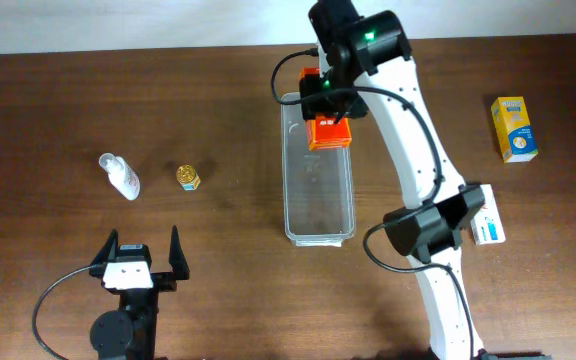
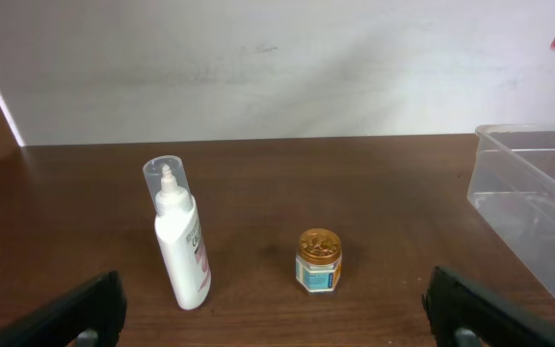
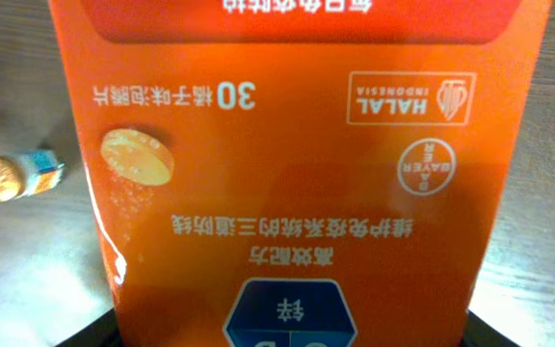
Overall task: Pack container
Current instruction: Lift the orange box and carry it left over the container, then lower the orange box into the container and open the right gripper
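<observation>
I see an orange tablet box point(image 3: 297, 145), clear container point(image 1: 318, 205), yellow-blue carton point(image 1: 513, 128), white bottle point(image 2: 183, 253), gold-capped jar point(image 2: 318, 260), all against a dark brown surface point(image 1: 48, 100).

jar point(image 1: 188, 177) lies just right of bottle point(image 1: 120, 176), both well left of the container point(image 1: 318, 198).

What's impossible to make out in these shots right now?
Left wrist: container cut off by the right edge.
Right wrist: orange box fills the frame, hiding the container.
Overhead: white box partly under the right arm.
Overhead: jar label too small to read.
</observation>
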Robot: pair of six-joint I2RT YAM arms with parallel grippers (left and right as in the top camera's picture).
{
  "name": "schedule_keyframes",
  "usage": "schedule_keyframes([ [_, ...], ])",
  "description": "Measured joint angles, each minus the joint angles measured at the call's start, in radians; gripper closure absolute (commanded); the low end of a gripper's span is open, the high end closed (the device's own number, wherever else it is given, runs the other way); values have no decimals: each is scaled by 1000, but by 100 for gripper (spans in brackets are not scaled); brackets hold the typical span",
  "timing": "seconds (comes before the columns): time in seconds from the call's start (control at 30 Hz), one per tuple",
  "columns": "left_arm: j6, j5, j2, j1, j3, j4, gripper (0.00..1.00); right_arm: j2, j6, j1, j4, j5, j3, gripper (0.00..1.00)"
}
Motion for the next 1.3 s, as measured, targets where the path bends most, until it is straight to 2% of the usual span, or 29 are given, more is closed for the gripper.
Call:
schedule_keyframes([
  [0.17, 0, 0, 0, 0, 0, 0, 1, 65, 1, 0, 23, 4, 0, 36],
  [0.23, 0, 0, 0, 0, 0, 0, 1, 81, 1, 0, 25, 4, 0, 33],
  [1.07, 0, 0, 0, 0, 0, 0, 1, 130, 22, 18, 81, 11, -45, 33],
  [1.13, 0, 0, 0, 0, 0, 0, 1, 131, 19, 18, 87, 15, -46, 35],
  [1.3, 0, 0, 0, 0, 0, 0, 1, 132, 11, 18, 106, 45, -63, 50],
])
